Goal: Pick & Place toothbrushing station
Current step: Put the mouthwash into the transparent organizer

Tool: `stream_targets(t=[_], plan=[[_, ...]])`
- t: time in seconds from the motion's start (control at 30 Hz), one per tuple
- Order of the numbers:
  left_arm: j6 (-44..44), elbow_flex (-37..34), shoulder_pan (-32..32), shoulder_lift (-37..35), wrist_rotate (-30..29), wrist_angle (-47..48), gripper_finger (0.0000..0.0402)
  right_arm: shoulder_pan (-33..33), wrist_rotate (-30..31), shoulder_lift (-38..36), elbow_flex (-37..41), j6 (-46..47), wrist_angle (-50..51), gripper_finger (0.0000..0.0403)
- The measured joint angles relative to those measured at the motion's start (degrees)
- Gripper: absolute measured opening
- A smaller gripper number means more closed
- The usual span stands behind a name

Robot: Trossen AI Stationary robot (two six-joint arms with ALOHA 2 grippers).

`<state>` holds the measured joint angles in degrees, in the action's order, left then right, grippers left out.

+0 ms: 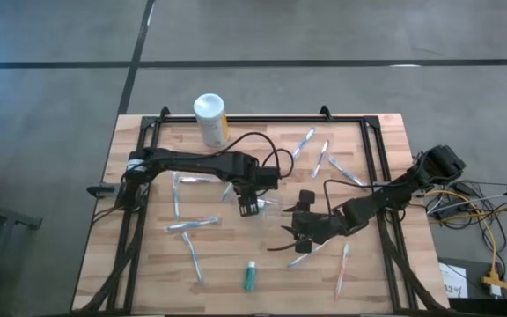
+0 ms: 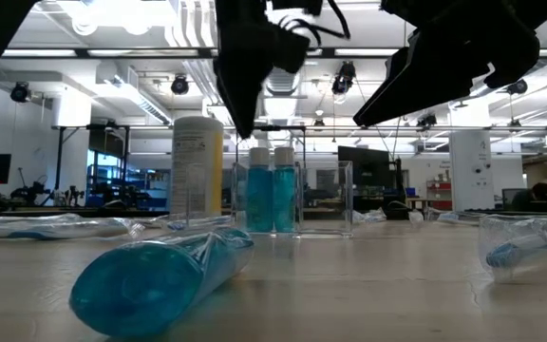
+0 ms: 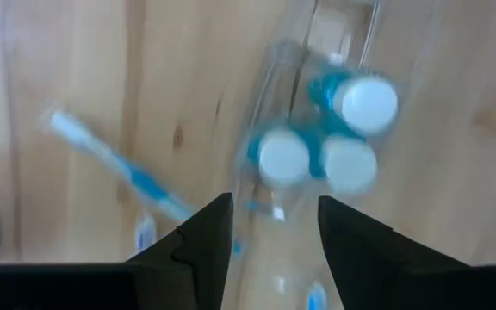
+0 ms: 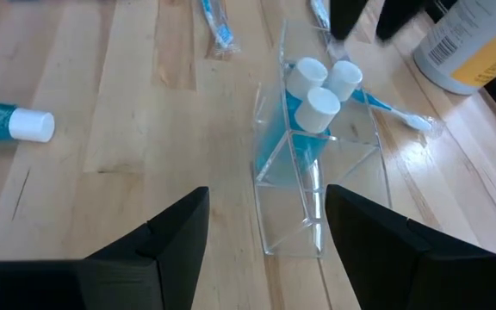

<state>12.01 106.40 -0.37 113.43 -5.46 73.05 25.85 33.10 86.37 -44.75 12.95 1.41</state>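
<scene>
While both arms are hovering mid-bench, left gripper (image 1: 250,208) and right gripper (image 1: 296,236) gaping empty, clear organiser (image 4: 304,176) holding three teal tubes (image 4: 315,108), toothbrushes (image 1: 193,224) lying scattered across the wooden bench (image 1: 148,282), lab room glowing beyond.

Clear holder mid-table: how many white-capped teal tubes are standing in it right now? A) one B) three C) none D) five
B: the right wrist view shows three white caps clustered in one compartment of the clear holder, the nearest tube among them, and the left wrist view shows the same three caps from above; a fourth tube lies on the table outside it.
</scene>
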Motion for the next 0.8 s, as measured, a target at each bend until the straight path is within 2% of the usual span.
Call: stream_targets(t=[0.13, 0.23, 0.3, 0.37, 0.47, 0.57, 0.67, 0.8], plan=[[3.82, 5.78, -1.73, -0.96, -0.92, 7.10, 0.0173, 0.35, 0.00, -0.04, -0.01, 0.40, -1.38, 0.0228], [4.24, 7.61, -5.38, -4.33, -3.44, 7.31, 0.0164, 1.10, -0.05, -0.04, -0.13, 0.12, -1.75, 0.0228], [5.24, 7.27, -8.66, -7.70, -6.70, 6.53, 0.0156, 1.47, -0.11, -0.04, -0.14, -0.06, -1.75, 0.0228], [7.73, 5.17, -12.69, -11.53, -12.84, 4.35, 0.0146, 1.59, -0.12, -0.04, -0.15, -0.09, -1.64, 0.0228], [12.66, -1.37, -19.39, -18.02, -21.86, -1.50, 0.0127, 1.57, -0.11, -0.07, -0.15, -0.33, -1.78, 0.0228], [22.04, -11.16, -26.07, -24.35, -27.71, -7.99, 0.0101, 1.57, -0.11, -0.07, -0.15, -0.03, -1.90, 0.0228], [29.65, -21.90, -31.98, -28.94, -30.11, -16.66, 0.0068, 1.61, -0.11, -0.05, -0.15, 0.01, -2.73, 0.0228], [32.79, -35.50, -37.02, -31.88, -30.21, -31.38, 0.0019, 1.65, -0.12, -0.04, -0.15, -0.25, -4.91, 0.0228]])
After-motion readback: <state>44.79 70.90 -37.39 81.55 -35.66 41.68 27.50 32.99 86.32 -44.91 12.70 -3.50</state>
